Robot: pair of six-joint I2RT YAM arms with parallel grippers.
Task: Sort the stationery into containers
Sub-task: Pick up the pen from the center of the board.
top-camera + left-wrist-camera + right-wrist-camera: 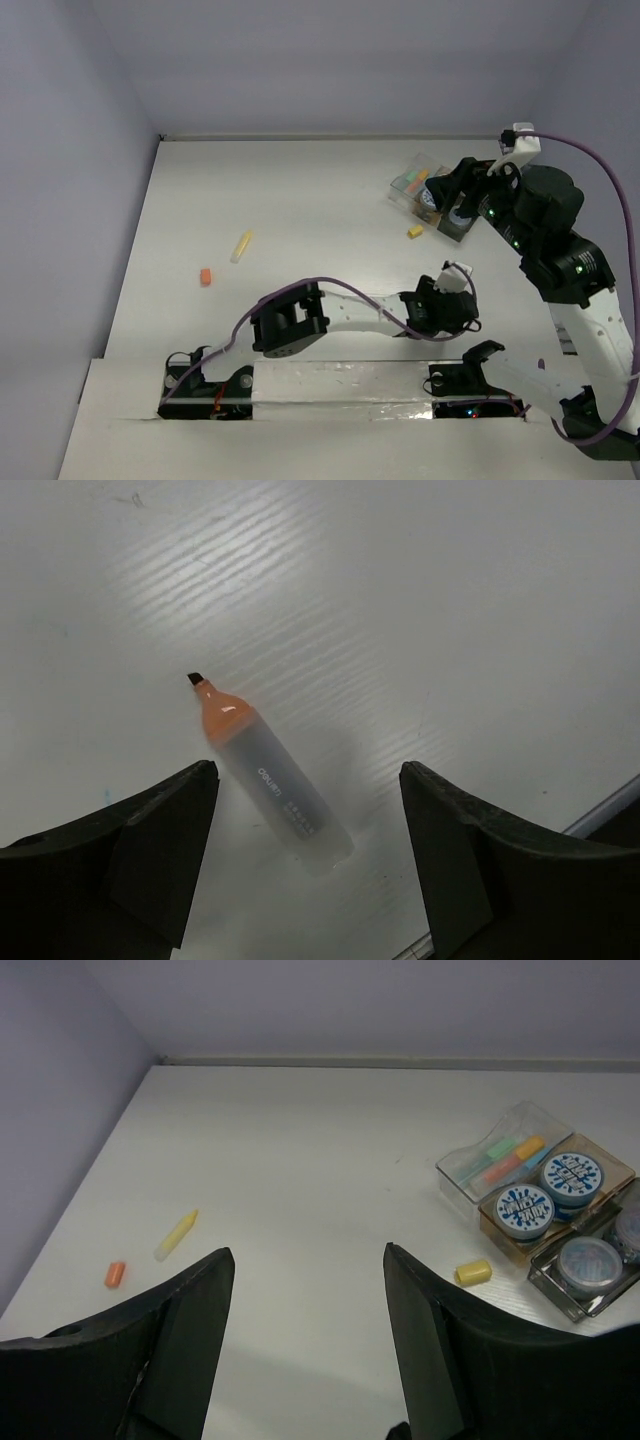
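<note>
Table (300, 1140): white, matte.
Left edge: yellow marker (176, 1235), with an orange block (115, 1274) near it.
Far right corner: clear box (460, 1165), brown tray (490, 1228) and dark tray (560, 1295), touching; yellow block (473, 1273) just beside.
Near edge, my side: uncapped orange highlighter (270, 770).

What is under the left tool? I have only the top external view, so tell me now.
Observer: An orange-tipped marker lies flat on the table between the open jaws of the left tool, touching neither.
Operator: Now report what is blocked from me at far right.
Observer: Two jars with blue-white lids sit side by side in one shallow tray.
Operator: Give me the other tool's state.
Observer: The right tool is open with nothing between its jaws.
</note>
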